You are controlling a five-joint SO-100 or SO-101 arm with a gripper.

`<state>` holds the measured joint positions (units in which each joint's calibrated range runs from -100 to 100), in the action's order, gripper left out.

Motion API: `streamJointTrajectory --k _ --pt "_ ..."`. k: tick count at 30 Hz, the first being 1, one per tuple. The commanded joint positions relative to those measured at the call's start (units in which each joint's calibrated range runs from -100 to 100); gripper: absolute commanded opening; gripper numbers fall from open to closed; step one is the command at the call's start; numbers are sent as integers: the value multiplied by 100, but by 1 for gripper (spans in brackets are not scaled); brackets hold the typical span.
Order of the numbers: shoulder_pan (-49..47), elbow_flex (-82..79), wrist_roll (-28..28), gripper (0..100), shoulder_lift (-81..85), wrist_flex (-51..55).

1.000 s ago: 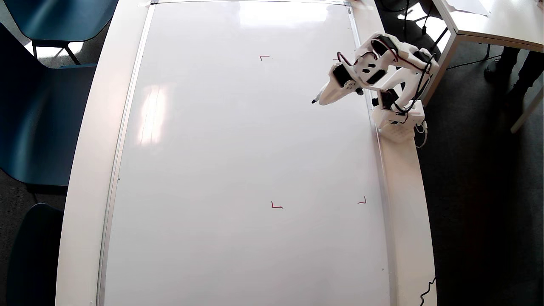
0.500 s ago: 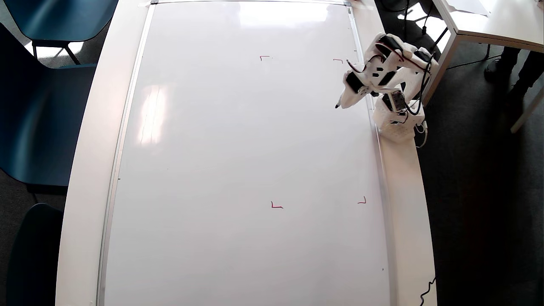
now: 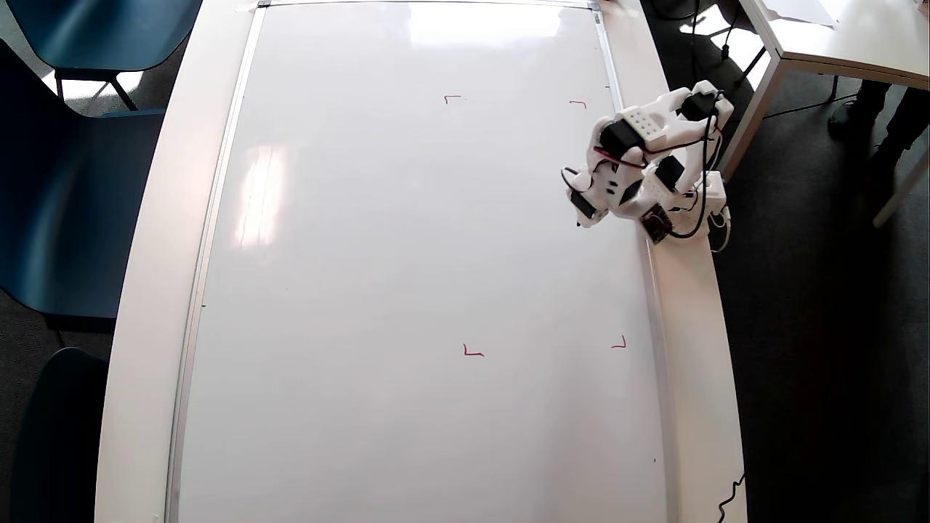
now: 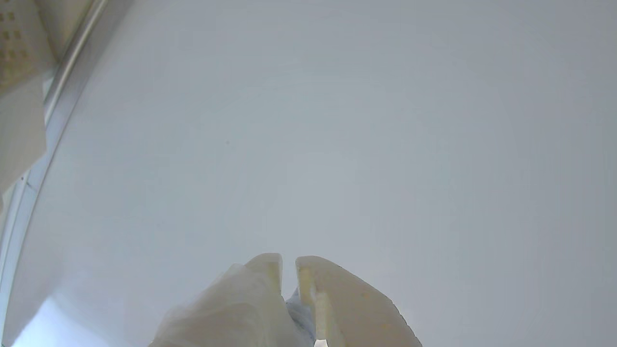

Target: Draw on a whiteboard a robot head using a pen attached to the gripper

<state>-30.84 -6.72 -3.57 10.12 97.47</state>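
The whiteboard (image 3: pixel 407 240) fills the middle of the overhead view, glossy and bare except for small red corner marks (image 3: pixel 473 352). No robot head shows on it in either view. My gripper (image 3: pixel 581 218) hangs folded low over the board's right edge, between the upper and lower red marks. It is shut on the pen (image 3: pixel 578 224), whose dark tip points down and left at the board. In the wrist view the two pale fingers (image 4: pixel 332 299) rise from the bottom edge, nearly together around the pen's pale bluish body (image 4: pixel 299 311), over the plain whiteboard (image 4: pixel 337 120).
The arm's base block (image 3: pixel 710 195) sits on the white tabletop rim right of the board. Blue chairs (image 3: pixel 80 189) stand at the left. Another table (image 3: pixel 843 36) and a person's legs (image 3: pixel 883 109) are at the top right. The board's silver frame (image 4: pixel 62 96) runs along the wrist view's left.
The arm has folded in on itself. The pen tip pulled back right toward the board's right edge, then swung downward in the overhead view.
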Motion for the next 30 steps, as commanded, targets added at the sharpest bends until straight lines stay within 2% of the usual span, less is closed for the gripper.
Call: streamJointTrajectory --k 1,9,21,30 --pt "-477 68 -8 1 -220 -16" --pt "-846 313 -8 1 -790 -42" --pt "-801 1203 -8 1 -1813 -51" --pt "-794 1275 -35 1 -2006 -329"
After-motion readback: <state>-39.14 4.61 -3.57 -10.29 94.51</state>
